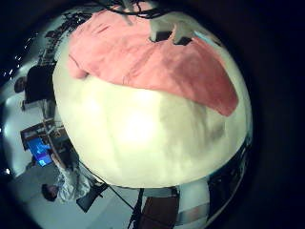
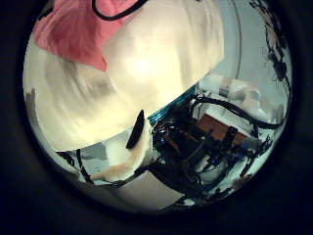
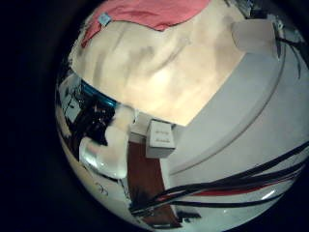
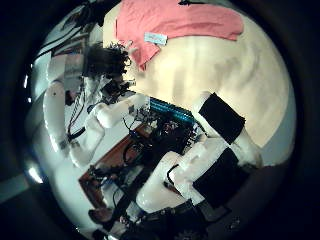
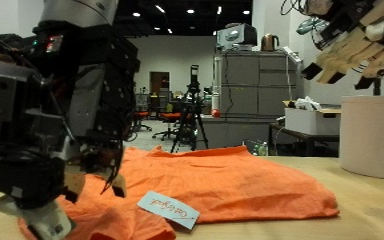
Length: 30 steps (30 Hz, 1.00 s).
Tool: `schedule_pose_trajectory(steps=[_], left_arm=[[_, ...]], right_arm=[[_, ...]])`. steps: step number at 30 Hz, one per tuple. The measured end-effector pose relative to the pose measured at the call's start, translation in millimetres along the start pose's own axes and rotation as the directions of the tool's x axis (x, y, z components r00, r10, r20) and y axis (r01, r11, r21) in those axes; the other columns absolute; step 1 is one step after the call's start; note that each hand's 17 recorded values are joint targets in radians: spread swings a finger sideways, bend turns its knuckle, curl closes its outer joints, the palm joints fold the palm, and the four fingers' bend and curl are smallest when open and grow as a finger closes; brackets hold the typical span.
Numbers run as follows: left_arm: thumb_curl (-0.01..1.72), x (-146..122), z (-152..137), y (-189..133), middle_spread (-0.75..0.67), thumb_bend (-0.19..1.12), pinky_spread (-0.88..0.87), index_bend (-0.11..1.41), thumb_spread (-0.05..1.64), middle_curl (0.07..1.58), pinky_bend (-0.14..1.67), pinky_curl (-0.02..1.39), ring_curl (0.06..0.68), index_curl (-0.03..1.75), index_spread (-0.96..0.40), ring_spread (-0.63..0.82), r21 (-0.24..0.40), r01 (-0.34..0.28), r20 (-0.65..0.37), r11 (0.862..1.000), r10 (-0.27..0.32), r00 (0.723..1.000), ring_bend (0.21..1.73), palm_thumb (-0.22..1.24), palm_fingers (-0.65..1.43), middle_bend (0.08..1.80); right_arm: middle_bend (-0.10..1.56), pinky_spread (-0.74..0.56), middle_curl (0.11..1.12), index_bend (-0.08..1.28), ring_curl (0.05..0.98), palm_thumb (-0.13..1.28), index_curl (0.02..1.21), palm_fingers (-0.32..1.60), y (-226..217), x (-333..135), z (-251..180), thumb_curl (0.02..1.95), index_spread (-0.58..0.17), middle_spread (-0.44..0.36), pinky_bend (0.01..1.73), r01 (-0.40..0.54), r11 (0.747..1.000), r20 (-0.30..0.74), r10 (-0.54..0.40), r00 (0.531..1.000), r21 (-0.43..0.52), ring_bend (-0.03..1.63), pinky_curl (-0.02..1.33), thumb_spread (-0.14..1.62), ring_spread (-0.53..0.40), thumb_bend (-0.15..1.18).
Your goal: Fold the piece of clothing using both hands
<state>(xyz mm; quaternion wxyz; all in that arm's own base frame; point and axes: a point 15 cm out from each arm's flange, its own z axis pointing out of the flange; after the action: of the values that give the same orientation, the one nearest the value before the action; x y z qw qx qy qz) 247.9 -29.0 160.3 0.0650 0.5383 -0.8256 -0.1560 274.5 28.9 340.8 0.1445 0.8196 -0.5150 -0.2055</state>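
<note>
**Table first, folding not begun**

Table (image 5: 365, 222) holds the orange clothing (image 5: 245, 182), lying spread out, no fold yet. At its near corner sits the left robot hand (image 5: 39, 170); grip, cannot tell. Beyond, high above it, the right robot hand (image 5: 352, 45) hangs loose, empty.

I see a pale table (image 5: 365, 225) under me. A white bin (image 5: 373, 135) stands at three o'clock, with a grey cabinet (image 5: 256, 95) behind at one o'clock.
</note>
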Motion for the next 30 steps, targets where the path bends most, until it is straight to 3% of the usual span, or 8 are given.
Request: schedule_pose_trajectory(steps=[6, 11, 14, 15, 16, 18, 22, 30], left_arm=[[0.3, -10, 19, -16, 0.21, -0.03, 0.4, 0.16, 0.94, 0.35, 0.3, 0.3, 0.232, 0.26, 0.2, 0.44, -0.006, 0.057, 0.08, 0.998, -0.056, 0.995, 0.51, 0.3, 0.11, 0.3], [0.31, -6, 25, -29, 0.03, -0.03, 0.21, 0.19, 0.92, 0.43, 0.25, 0.28, 0.225, 0.29, 0.12, 0.2, 0.032, 0.073, 0.078, 0.997, -0.075, 0.994, 0.53, 0.29, 0.42, 0.54], [0.32, -6, 22, -40, -0.08, -0.01, -0.05, 0.17, 0.93, 0.51, 0.39, 0.31, 0.258, 0.29, 0.03, -0.03, 0.08, 0.085, 0.071, 0.993, -0.09, 0.993, 0.66, 0.34, 0.72, 0.68], [0.33, -6, 20, -44, -0.13, 0.02, -0.15, 0.18, 0.95, 0.54, 0.49, 0.34, 0.307, 0.3, 0.0, -0.14, 0.098, 0.089, 0.069, 0.991, -0.096, 0.993, 0.78, 0.41, 0.9, 0.71], [0.34, -7, 17, -46, -0.17, 0.05, -0.24, 0.18, 0.97, 0.55, 0.54, 0.35, 0.31, 0.3, -0.03, -0.21, 0.113, 0.096, 0.061, 0.989, -0.104, 0.993, 0.84, 0.49, 0.98, 0.72], [0.38, -7, 8, -50, -0.23, 0.11, -0.38, 0.21, 1.01, 0.61, 0.72, 0.42, 0.385, 0.32, -0.11, -0.32, 0.142, 0.109, 0.048, 0.984, -0.117, 0.992, 0.98, 0.64, 1.15, 0.76], [0.45, -5, -13, -52, -0.34, 0.14, -0.54, 0.33, 1.01, 0.72, 0.97, 0.53, 0.474, 0.39, -0.24, -0.42, 0.187, 0.11, 0.025, 0.976, -0.117, 0.993, 1.15, 0.77, 1.22, 0.82], [0.57, -10, -45, -33, -0.47, 0.1, -0.61, 0.55, 0.99, 0.87, 1.17, 0.61, 0.541, 0.58, -0.47, -0.45, 0.13, 0.107, 0.003, 0.986, -0.108, 0.994, 1.3, 0.83, 1.11, 0.92]], right_arm=[[0.21, 0.38, 0.36, 0.22, 0.232, 0.79, 0.41, 0.32, -15, 6, 6, 0.27, -0.264, 0.055, 0.18, 0.004, 1.0, 0.001, -0.004, 1.0, -0.008, 0.19, 0.21, 1.35, 0.201, -0.01], [0.2, 0.38, 0.36, 0.22, 0.231, 0.79, 0.41, 0.33, -21, 9, 10, 0.27, -0.261, 0.055, 0.18, 0.018, 1.0, 0.005, -0.018, 1.0, -0.015, 0.19, 0.21, 1.35, 0.201, -0.01], [0.2, 0.38, 0.36, 0.21, 0.23, 0.79, 0.41, 0.33, -22, 9, 10, 0.27, -0.259, 0.055, 0.18, 0.028, 0.999, 0.006, -0.028, 1.0, -0.015, 0.19, 0.21, 1.35, 0.201, -0.01], [0.2, 0.38, 0.37, 0.21, 0.23, 0.79, 0.41, 0.33, -22, 9, 10, 0.27, -0.255, 0.055, 0.18, 0.03, 0.999, 0.007, -0.03, 1.0, -0.015, 0.19, 0.21, 1.35, 0.201, -0.01], [0.2, 0.38, 0.37, 0.21, 0.23, 0.79, 0.41, 0.33, -22, 11, 10, 0.27, -0.253, 0.055, 0.18, 0.031, 0.999, 0.007, -0.031, 1.0, -0.011, 0.19, 0.21, 1.35, 0.201, -0.01], [0.2, 0.38, 0.37, 0.22, 0.229, 0.79, 0.42, 0.33, -23, 16, 9, 0.27, -0.252, 0.055, 0.17, 0.028, 1.0, 0.006, -0.028, 1.0, 0.0, 0.19, 0.2, 1.34, 0.201, -0.01], [0.21, 0.38, 0.37, 0.22, 0.23, 0.8, 0.42, 0.33, -19, 25, 8, 0.27, -0.251, 0.055, 0.17, 0.015, 1.0, 0.014, -0.016, 1.0, 0.006, 0.2, 0.2, 1.34, 0.198, -0.01], [0.21, 0.37, 0.37, 0.2, 0.241, 0.83, 0.41, 0.37, -32, 36, 15, 0.28, -0.251, 0.05, 0.18, 0.01, 1.0, 0.017, -0.01, 1.0, 0.009, 0.22, 0.2, 1.32, 0.184, 0.0]])
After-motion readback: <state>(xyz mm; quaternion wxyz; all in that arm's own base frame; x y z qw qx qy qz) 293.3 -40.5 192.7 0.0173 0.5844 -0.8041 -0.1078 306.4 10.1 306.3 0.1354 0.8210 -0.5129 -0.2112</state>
